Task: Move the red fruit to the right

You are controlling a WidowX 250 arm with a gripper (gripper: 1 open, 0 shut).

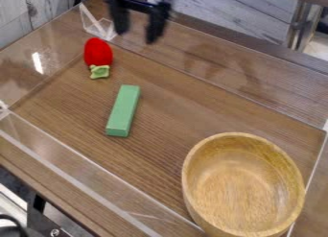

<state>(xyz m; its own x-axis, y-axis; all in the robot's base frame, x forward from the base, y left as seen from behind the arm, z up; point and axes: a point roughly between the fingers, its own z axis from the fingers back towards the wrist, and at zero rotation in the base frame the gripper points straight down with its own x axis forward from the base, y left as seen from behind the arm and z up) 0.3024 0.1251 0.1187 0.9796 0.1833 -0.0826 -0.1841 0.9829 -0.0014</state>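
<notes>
The red fruit (99, 55) lies on the wooden table at the back left, its pale green stem end pointing toward the front. My gripper (140, 28) hangs above the table just behind and to the right of the fruit, apart from it. Its two dark fingers (123, 22) stand spread wide, open, with nothing between them.
A flat green block (123, 109) lies in the middle left of the table. A large wooden bowl (244, 188) sits at the front right. Clear plastic walls (77, 164) ring the wooden surface (218, 97).
</notes>
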